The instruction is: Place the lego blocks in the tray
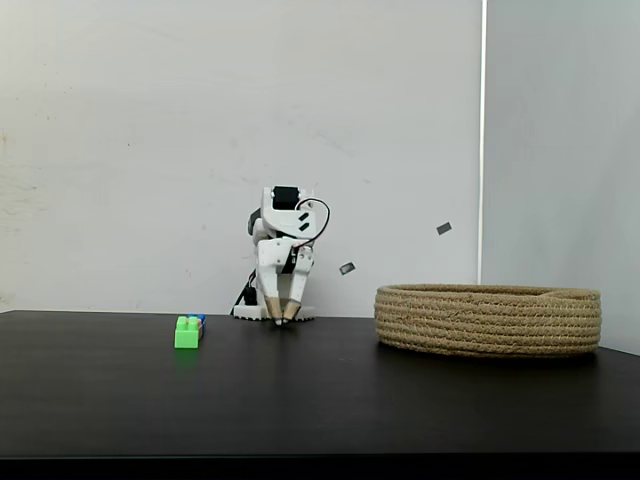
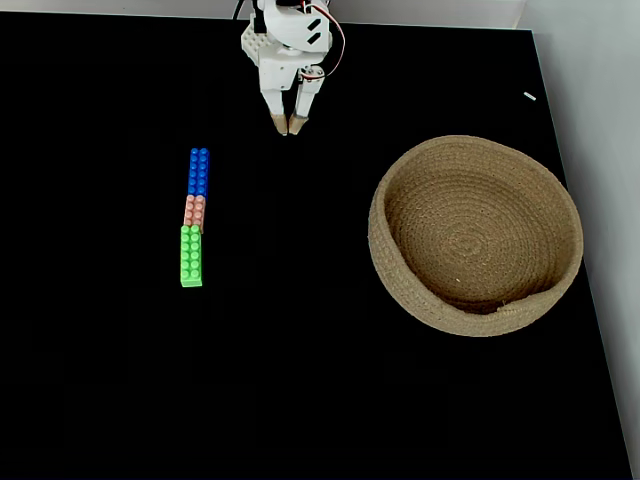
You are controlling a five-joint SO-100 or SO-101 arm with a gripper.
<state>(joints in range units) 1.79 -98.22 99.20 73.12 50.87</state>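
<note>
A black desk [image 2: 300,380] stands against a white wall [image 1: 150,150]. The white arm sits folded at the desk's far edge, its gripper [image 2: 288,126] pointing down at the surface, tan fingertips pressed together, grasping nothing. Toward the desk's left side in the fixed view from above, three bricks lie end to end in a line: a blue brick [image 2: 199,171] farthest back, a pink brick [image 2: 195,211] in the middle, a green brick [image 2: 191,256] nearest the front. The rope basket [image 2: 400,280] rests near the right edge, well apart from the bricks.
</note>
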